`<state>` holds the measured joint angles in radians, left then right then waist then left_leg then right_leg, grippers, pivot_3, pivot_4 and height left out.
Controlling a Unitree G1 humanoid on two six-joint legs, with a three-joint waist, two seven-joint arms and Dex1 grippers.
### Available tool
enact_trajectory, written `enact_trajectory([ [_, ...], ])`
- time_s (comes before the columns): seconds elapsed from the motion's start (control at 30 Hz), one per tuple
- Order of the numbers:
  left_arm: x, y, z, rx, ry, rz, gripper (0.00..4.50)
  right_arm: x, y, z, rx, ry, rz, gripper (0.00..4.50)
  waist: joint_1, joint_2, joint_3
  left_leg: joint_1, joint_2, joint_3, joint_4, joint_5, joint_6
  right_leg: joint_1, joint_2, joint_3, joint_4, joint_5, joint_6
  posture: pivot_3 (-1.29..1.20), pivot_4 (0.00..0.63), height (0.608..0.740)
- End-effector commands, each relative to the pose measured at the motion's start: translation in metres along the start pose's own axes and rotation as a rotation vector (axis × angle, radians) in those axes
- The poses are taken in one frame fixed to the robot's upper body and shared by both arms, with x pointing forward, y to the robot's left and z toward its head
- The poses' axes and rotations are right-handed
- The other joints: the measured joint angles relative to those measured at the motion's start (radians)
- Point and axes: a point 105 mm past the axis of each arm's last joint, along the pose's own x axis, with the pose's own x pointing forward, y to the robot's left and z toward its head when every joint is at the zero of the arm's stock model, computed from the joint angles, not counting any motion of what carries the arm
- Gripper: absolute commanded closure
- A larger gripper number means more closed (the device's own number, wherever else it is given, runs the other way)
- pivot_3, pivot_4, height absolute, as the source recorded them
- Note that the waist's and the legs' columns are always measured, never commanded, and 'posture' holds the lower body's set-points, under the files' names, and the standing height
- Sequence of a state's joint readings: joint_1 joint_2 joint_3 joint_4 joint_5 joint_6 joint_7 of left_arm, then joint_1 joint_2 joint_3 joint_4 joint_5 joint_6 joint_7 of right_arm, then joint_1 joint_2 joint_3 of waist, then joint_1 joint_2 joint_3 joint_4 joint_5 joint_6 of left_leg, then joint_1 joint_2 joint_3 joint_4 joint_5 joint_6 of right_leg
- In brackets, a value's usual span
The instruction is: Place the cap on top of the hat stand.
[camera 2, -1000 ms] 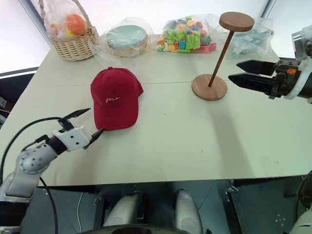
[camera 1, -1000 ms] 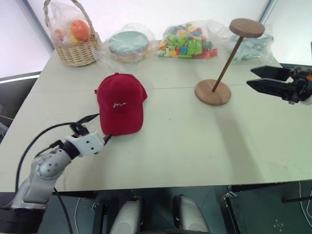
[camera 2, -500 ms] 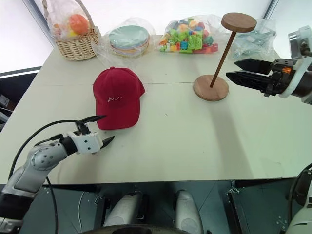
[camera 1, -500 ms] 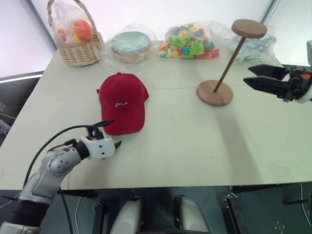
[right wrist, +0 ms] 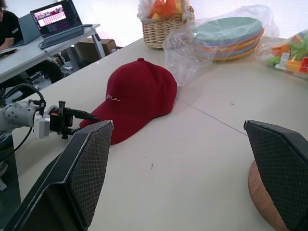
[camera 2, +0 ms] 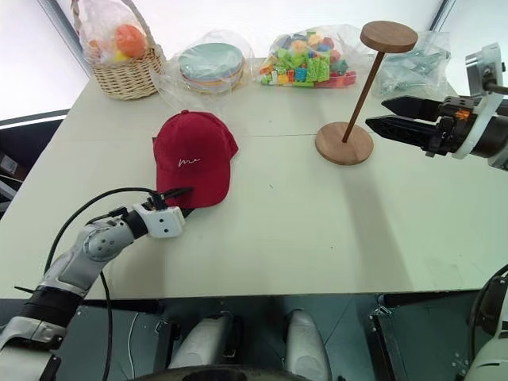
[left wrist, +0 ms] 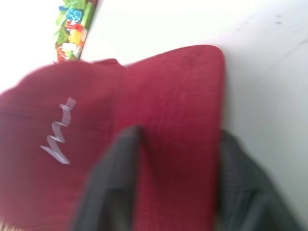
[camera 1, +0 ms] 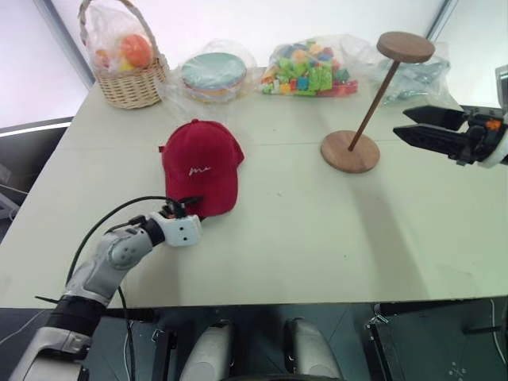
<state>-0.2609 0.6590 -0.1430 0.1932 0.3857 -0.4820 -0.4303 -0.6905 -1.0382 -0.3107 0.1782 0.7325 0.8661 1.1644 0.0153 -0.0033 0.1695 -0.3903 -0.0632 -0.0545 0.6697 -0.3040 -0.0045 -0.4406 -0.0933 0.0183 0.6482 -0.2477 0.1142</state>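
- While our left gripper [camera 2: 184,200] sits at the brim of the cap [camera 2: 193,156], its two black fingers [left wrist: 113,187] straddle the brim edge, one on each side; we can't tell whether they're actually clamped on the fabric.
- Cap lies flat on the table [camera 2: 286,230], brim toward us, white script on the front, near the left-centre.
- Our right gripper [camera 2: 381,113] hovers off the table with its fingers spread apart, nothing between them, just beside the hat stand [camera 2: 357,95].
- Hat stand is upright on its round base, rod slanted, top disc bare, well apart from the cap.
- Along the far edge: wicker basket [camera 2: 119,75], bagged plates [camera 2: 208,63], bagged toy bricks [camera 2: 305,63].
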Motion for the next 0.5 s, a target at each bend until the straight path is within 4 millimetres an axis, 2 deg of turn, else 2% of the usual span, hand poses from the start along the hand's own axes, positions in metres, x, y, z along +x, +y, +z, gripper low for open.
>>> enact_trajectory([
  [0.03, 0.003, -0.014, -0.002, -0.007, 0.011, -0.035, 4.44, -0.004, 0.006, 0.016, -0.059, -0.045, 0.005, 0.0, 0.0, 0.0, -0.001, 0.0, 0.0, 0.0, 0.0, 0.0, 0.0, 0.0, 0.0, 0.0, 0.0, 0.0, 0.0, 0.0, 0.15, 0.74],
  [0.17, 0.003, -0.012, -0.005, 0.005, 0.021, -0.018, 4.44, -0.005, 0.007, 0.017, -0.061, -0.048, 0.004, 0.0, 0.0, 0.004, -0.004, 0.0, 0.0, 0.0, 0.0, 0.0, 0.0, 0.0, 0.0, 0.0, 0.0, 0.0, 0.0, 0.0, 0.15, 0.74],
  [0.3, 0.003, 0.006, -0.004, 0.084, 0.013, 0.089, 4.44, -0.004, 0.006, 0.018, -0.061, -0.05, 0.002, 0.0, -0.001, 0.004, -0.004, 0.0, -0.001, 0.0, 0.0, 0.0, 0.0, 0.0, 0.0, 0.0, 0.0, 0.0, 0.0, 0.0, 0.15, 0.74],
  [0.4, 0.001, 0.038, 0.002, 0.179, 0.014, 0.239, 4.44, -0.005, 0.002, 0.018, -0.063, -0.055, -0.015, 0.0, -0.001, 0.004, -0.004, 0.0, -0.001, 0.0, 0.0, 0.0, 0.0, 0.0, 0.0, 0.0, 0.0, 0.0, 0.0, 0.0, 0.15, 0.74],
  [0.5, -0.003, 0.083, 0.019, 0.279, 0.02, 0.391, 4.44, -0.011, -0.003, 0.021, -0.078, -0.056, -0.05, 0.0, 0.0, 0.003, -0.003, 0.0, 0.0, 0.0, 0.0, 0.0, 0.0, -0.001, 0.0, 0.0, 0.0, 0.0, 0.0, 0.0, 0.15, 0.74],
])
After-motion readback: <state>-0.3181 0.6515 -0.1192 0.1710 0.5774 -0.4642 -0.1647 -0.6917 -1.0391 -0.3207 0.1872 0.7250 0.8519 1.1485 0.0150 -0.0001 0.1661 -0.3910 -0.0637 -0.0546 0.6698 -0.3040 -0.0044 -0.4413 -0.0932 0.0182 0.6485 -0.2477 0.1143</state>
